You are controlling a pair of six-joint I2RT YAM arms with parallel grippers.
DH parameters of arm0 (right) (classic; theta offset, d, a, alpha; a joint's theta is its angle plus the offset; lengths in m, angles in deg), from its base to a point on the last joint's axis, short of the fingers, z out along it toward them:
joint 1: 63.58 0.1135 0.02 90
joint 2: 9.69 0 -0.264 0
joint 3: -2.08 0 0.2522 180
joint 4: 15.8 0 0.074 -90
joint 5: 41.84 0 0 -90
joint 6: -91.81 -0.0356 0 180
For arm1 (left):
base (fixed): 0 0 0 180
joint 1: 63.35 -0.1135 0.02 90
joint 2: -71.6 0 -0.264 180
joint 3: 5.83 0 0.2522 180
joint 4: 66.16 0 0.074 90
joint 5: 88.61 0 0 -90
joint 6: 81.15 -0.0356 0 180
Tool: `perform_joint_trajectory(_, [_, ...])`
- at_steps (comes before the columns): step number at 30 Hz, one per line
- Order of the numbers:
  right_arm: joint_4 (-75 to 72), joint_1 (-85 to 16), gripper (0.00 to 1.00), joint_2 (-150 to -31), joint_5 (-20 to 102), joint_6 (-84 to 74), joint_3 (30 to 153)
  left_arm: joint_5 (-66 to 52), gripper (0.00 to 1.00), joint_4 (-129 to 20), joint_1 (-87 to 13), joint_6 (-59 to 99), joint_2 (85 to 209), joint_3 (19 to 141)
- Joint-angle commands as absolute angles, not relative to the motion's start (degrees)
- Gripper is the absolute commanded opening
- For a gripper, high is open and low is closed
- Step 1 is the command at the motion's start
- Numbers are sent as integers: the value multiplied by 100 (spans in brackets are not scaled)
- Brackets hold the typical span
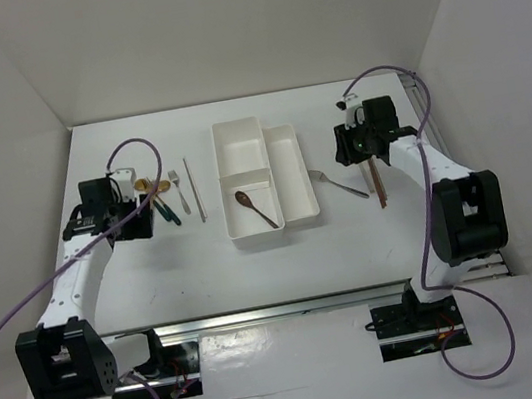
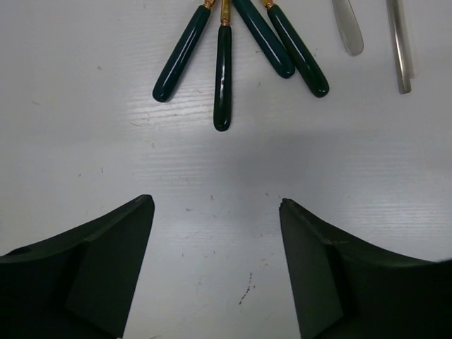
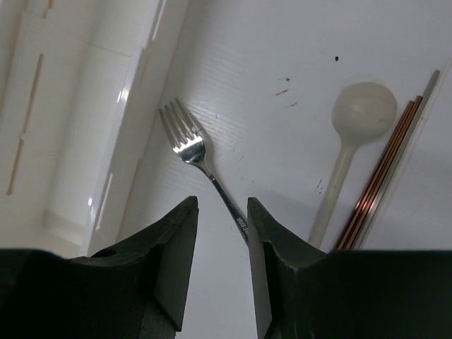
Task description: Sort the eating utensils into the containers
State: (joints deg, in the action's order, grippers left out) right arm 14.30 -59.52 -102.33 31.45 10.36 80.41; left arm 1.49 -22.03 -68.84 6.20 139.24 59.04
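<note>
Top external view shows sorting barely begun: one brown spoon lies in the wide tray's near compartment, while left gripper near the green-handled utensils and right gripper over a silver fork hang empty, fingers apart.

Top: high, behind arms; wrists: close, downward; right shares fork.

Bright even overhead light, soft shadows; fork glints; tray well exposed.
</note>
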Motion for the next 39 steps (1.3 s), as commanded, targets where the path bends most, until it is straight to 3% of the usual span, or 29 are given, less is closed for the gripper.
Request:
perform_joint_trajectory(1, [1448, -6032, 42, -9653, 2997, 1121, 8035, 236, 82, -2708, -6915, 253, 14304, 5864])
perform_joint_trajectory(3, [1501, -6032, 42, -9653, 2997, 1069, 8035, 184, 70, -2762, -6915, 173, 14611, 6092])
perform_joint_trajectory(11, [1562, -6085, 42, -9538, 2997, 1016, 8035, 25, 52, -2822, -6915, 68, 16070, 6901])
perform_joint_trajectory(17, [1562, -6085, 42, -9486, 2997, 902, 7973, 25, 52, -2964, -6915, 68, 16616, 7208])
perform_joint_trajectory(18, [1562, -6085, 42, -9486, 2997, 901, 7973, 25, 48, -2964, -6915, 16, 16687, 7261])
perform_joint_trajectory(24, [1615, -6085, 42, -9591, 2997, 849, 7973, -80, 45, -3016, -6915, -46, 17160, 7542])
perform_joint_trajectory(35, [1615, -6085, 40, -9758, 3049, 849, 8202, -133, 45, -3016, -6915, -46, 17899, 7982])
perform_joint_trajectory(39, [1615, -6085, 40, -9820, 3049, 901, 8255, -133, 39, -3016, -6915, -46, 18163, 8105])
